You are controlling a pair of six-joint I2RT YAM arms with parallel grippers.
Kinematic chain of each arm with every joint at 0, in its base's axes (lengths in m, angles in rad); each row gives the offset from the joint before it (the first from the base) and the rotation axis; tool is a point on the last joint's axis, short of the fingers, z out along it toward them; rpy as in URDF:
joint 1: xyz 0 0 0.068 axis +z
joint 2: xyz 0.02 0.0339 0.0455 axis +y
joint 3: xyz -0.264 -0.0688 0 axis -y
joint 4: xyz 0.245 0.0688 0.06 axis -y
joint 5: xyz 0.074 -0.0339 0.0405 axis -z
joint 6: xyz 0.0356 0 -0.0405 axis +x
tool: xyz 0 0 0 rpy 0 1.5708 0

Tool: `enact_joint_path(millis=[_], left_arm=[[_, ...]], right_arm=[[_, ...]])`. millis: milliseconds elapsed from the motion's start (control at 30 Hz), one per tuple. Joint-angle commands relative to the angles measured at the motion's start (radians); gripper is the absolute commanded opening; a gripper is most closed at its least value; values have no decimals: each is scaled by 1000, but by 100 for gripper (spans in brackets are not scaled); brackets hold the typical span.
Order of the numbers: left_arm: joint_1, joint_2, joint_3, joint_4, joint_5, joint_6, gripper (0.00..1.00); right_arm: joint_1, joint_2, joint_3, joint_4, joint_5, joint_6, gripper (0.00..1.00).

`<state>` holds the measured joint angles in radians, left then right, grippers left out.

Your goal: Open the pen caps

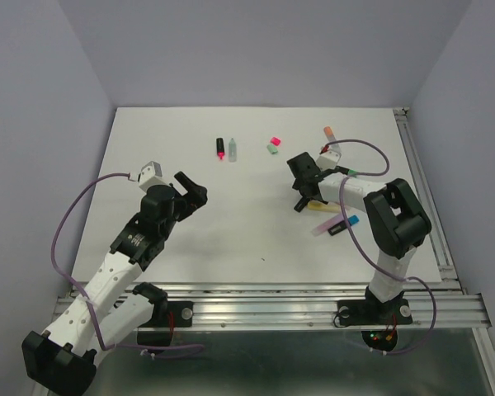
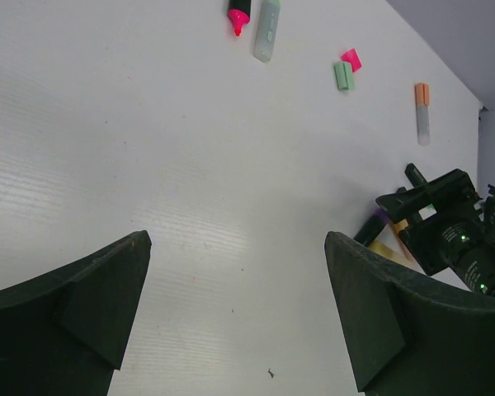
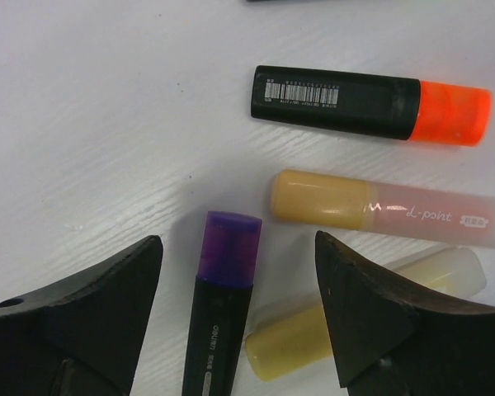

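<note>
Right fingers (image 3: 82,313), spread, straddle the purple-capped pen (image 3: 220,326) at six o'clock; closing might pinch the yellow pen (image 3: 285,346) too. Left fingers (image 2: 74,297) released.

Lab test cell — white table (image 1: 190,247), aluminium rails (image 1: 272,301)

The left gripper (image 1: 195,188), jaws apart, hangs over the white tabletop (image 1: 148,140). Beyond it, well apart, a black-barrelled marker with a pink end (image 1: 220,148) and a pale translucent marker (image 1: 232,150) lie side by side. The right gripper (image 1: 301,200) points down beside a yellow marker (image 1: 317,204). A stubby pink cap (image 1: 274,141) and a green cap (image 1: 272,149) lie beyond it, and an orange-capped pale marker (image 1: 330,134) lies beyond to its right.
</note>
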<state>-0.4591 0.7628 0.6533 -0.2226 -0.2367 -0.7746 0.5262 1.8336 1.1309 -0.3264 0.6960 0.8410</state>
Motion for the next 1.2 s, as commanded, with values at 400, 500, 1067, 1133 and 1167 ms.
enact_joint_path(millis=[400,500,1067,1133,1167], left_arm=[[-7,-8,8,32,-21,11,99],[-7,-13,19,28,-26,14,99],[-6,-30,19,12,-24,11,99],[-6,-26,19,15,-18,12,99],[-7,-25,20,19,-15,14,99]], right_arm=[[-20,44,-6,49,-41,15,56],[-20,50,-11,53,-43,13,55],[-20,87,-17,82,-47,-6,43],[-22,76,-25,86,-47,-14,40],[-22,72,-31,89,-58,-20,33]])
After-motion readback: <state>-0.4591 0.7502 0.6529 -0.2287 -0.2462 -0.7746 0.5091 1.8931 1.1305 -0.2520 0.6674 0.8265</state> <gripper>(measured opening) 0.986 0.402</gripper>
